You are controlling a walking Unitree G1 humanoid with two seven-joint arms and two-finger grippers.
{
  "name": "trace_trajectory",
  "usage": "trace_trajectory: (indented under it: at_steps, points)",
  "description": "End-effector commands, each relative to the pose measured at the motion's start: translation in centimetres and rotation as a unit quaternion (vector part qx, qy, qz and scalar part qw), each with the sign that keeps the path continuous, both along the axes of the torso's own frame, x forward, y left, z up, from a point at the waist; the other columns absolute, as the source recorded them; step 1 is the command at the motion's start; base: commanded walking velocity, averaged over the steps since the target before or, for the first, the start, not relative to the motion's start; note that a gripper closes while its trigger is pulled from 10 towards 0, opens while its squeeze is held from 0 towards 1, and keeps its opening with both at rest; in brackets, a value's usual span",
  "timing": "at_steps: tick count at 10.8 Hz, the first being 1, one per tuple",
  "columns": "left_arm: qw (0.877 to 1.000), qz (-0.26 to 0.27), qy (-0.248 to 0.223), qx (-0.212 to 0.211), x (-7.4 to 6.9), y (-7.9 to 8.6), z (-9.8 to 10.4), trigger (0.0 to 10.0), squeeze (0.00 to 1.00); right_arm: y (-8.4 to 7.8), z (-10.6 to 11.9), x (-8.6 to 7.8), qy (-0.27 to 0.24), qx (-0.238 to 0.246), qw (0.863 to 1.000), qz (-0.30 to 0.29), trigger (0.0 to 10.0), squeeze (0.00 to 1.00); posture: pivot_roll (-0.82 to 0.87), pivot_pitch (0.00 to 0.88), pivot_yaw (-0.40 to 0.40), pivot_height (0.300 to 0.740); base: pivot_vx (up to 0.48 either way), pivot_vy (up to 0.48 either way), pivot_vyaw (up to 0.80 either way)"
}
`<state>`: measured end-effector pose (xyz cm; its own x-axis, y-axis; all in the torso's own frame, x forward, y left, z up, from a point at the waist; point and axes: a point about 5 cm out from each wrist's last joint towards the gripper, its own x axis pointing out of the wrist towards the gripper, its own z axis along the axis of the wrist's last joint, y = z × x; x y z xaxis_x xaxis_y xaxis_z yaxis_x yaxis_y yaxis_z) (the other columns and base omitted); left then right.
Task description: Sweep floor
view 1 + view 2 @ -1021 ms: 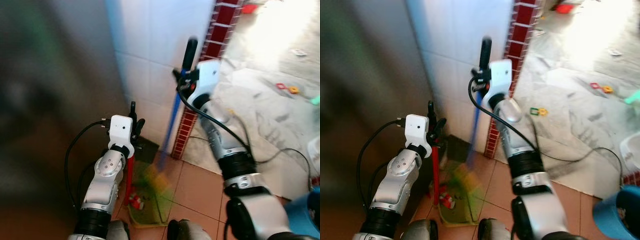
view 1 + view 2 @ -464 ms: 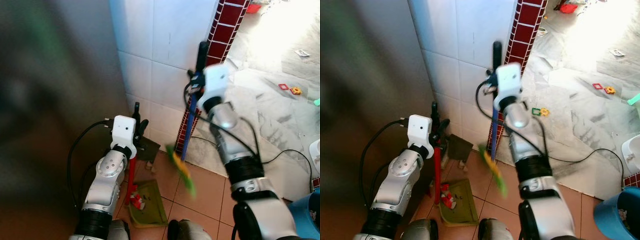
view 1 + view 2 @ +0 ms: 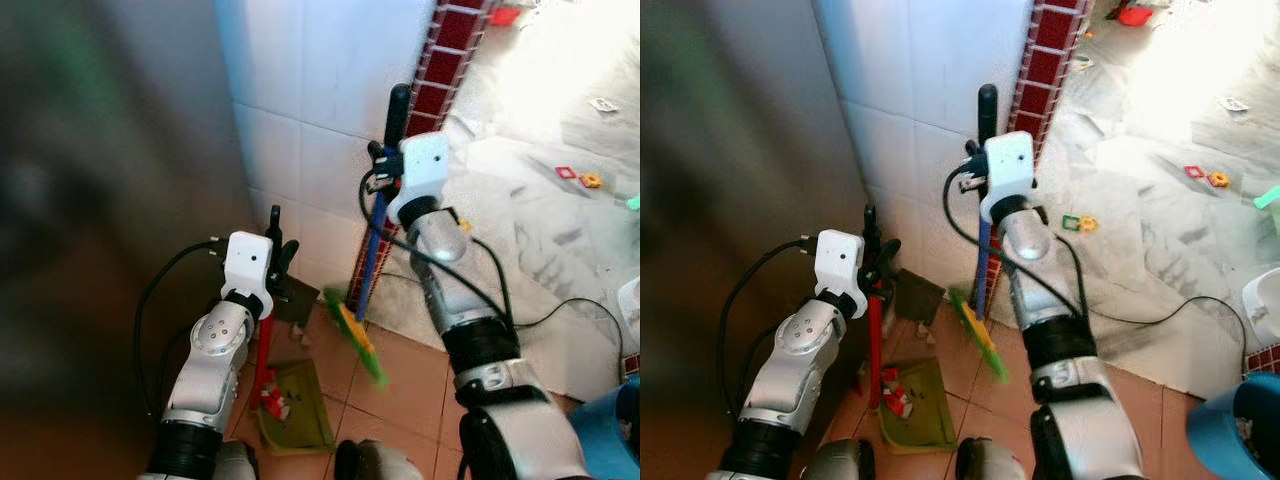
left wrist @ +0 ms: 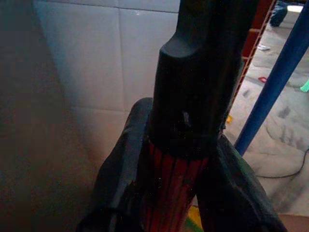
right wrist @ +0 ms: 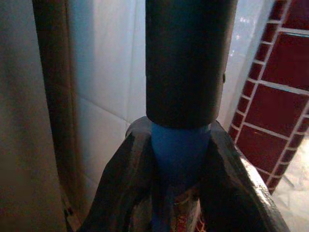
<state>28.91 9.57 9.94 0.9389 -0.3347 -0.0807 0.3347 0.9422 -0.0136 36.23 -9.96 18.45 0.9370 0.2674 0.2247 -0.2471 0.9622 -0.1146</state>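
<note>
My right end effector (image 3: 378, 168) is clamped around the blue broom handle (image 3: 372, 255) just under its black grip (image 3: 396, 105), holding the broom upright beside the red brick column (image 3: 420, 110). Its green bristle head (image 3: 355, 335), blurred, sits on the tiled floor (image 3: 400, 375) near the column's foot. My left end effector (image 3: 276, 250) grips the red handle (image 3: 262, 345) of the green dustpan (image 3: 296, 405), which lies flat on the floor in front of my feet with red scraps (image 3: 272, 400) at its left edge, close to the white tiled wall (image 3: 320, 90).
</note>
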Motion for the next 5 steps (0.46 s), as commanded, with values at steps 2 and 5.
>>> trace_trajectory:
  at_steps: [2,5]
  points:
    - [0.997,-0.041,0.022,-0.069,-0.59,-2.16,-0.06,10.0,0.00,-0.40,0.98,-0.23,-0.031,-0.001,0.999,-0.007,10.0,0.00,0.00,0.078,-0.042,0.740,0.000,-0.480,-0.69]
    - [0.997,-0.039,0.022,-0.068,-0.58,-2.19,0.03,10.0,0.00,-0.58,1.55,-0.28,-0.050,-0.007,0.999,-0.014,10.0,0.00,0.00,0.080,-0.043,0.740,0.000,-0.425,-0.18]
